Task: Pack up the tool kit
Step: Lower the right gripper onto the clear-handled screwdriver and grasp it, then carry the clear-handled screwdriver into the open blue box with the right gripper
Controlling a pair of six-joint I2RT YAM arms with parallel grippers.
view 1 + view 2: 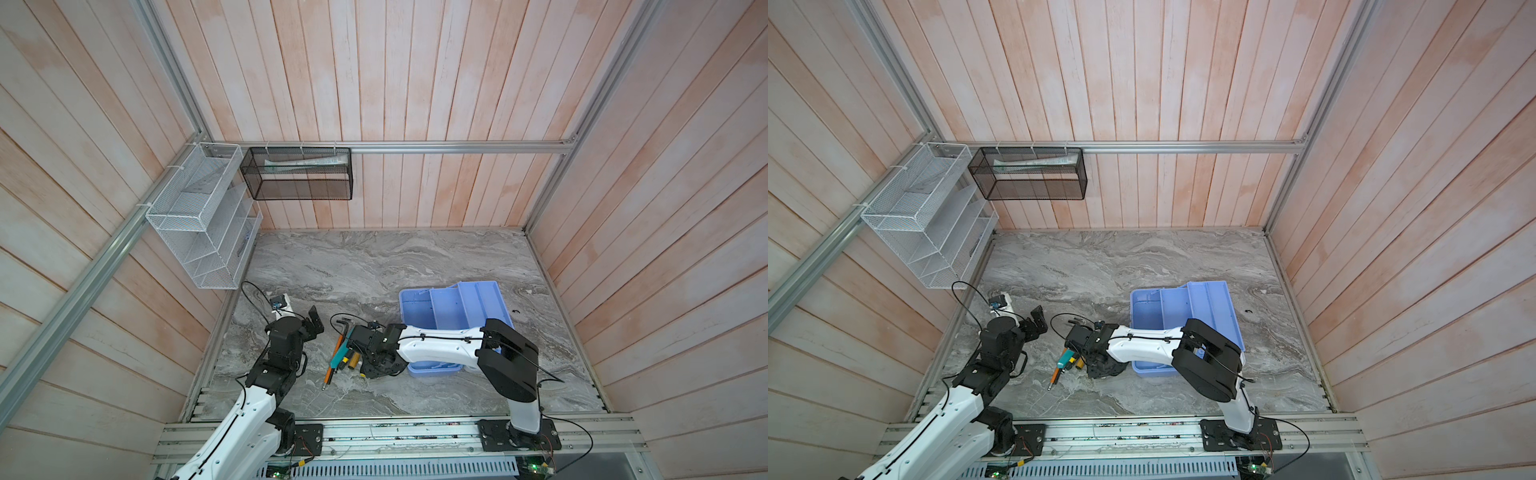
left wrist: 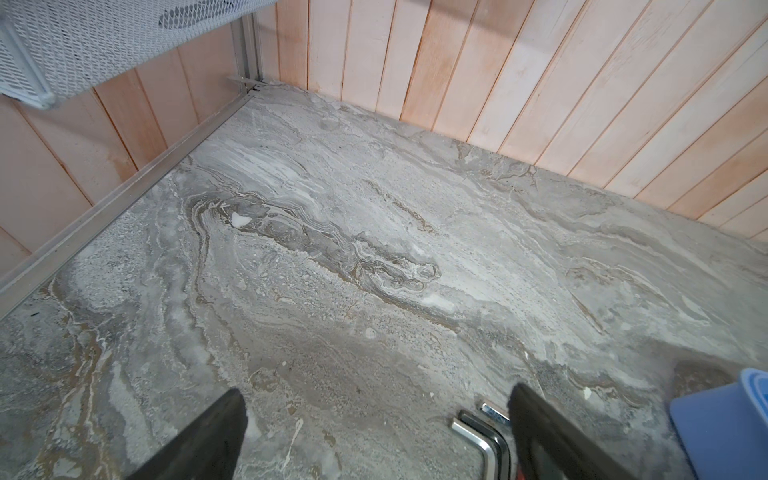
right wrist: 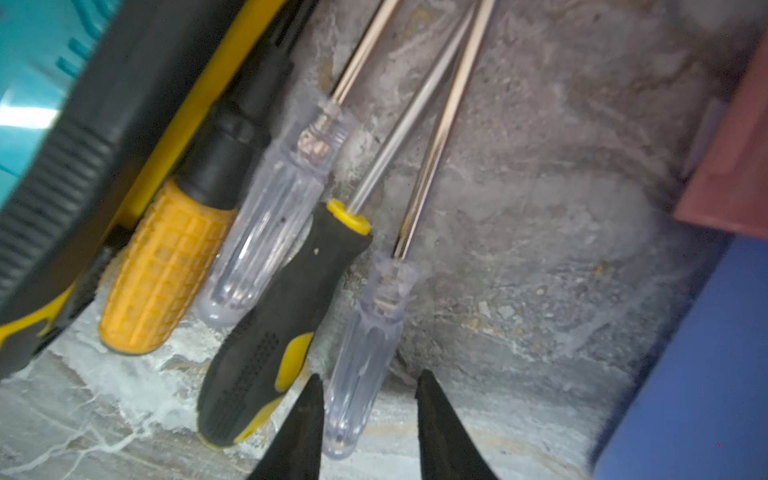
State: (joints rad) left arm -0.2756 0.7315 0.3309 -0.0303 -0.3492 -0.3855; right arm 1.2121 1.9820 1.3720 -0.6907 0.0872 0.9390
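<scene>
While the right fingers point(image 3: 305, 428) stand low over the table point(image 3: 540, 208), part-open and clamped on nothing, the butt of a clear-handled screwdriver point(image 3: 365, 357) lies between them. It sits closer to one finger than to its mate, and a gap shows on the far side. Its long axis runs straight ahead from the fingers, handle nearest and shaft pointing away, so a close would fall across the handle. Just beside that same finger lies a black-and-yellow screwdriver point(image 3: 270, 332), its handle almost touching the clear one; a skewed close could likely catch both. Farther out on that side are an orange-handled driver point(image 3: 162, 270) and a teal tool point(image 3: 25, 83). The blue tool kit case point(image 1: 409, 303) sits near on the fingers' opposite side, open-topped. The left fingers point(image 2: 208, 440) are spread wide and empty, with hex keys point(image 2: 482, 436) just beside one of them. The right arm is plainly nearer the screwdriver.
</scene>
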